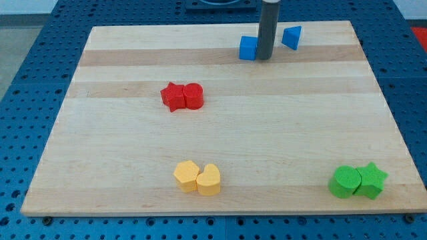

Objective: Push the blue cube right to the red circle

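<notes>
The blue cube (248,48) sits near the view's top, right of centre. My tip (264,57) stands right beside it, touching or almost touching its right side. The red circle (193,96) lies lower and to the left, pressed against a red star (173,97) on its left. The rod rises from the tip to the view's top edge.
A blue triangle (291,37) lies just right of the rod. A yellow hexagon (186,176) and a yellow heart (209,180) sit together at the bottom. A green circle (345,182) and green star (371,181) sit at the bottom right. The wooden board (100,153) ends at blue pegboard.
</notes>
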You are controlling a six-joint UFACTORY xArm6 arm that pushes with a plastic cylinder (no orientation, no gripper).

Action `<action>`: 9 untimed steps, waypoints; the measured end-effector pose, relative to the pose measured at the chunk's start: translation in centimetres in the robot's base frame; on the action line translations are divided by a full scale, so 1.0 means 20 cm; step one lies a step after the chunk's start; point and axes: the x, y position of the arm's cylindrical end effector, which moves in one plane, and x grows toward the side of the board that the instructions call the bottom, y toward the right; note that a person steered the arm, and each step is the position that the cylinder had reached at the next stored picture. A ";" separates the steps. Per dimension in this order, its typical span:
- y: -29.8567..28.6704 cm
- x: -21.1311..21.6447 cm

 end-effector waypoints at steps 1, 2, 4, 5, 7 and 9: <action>0.06 -0.24; -0.03 -0.35; -0.10 0.25; -0.06 0.30; -0.05 0.34; -0.20 0.53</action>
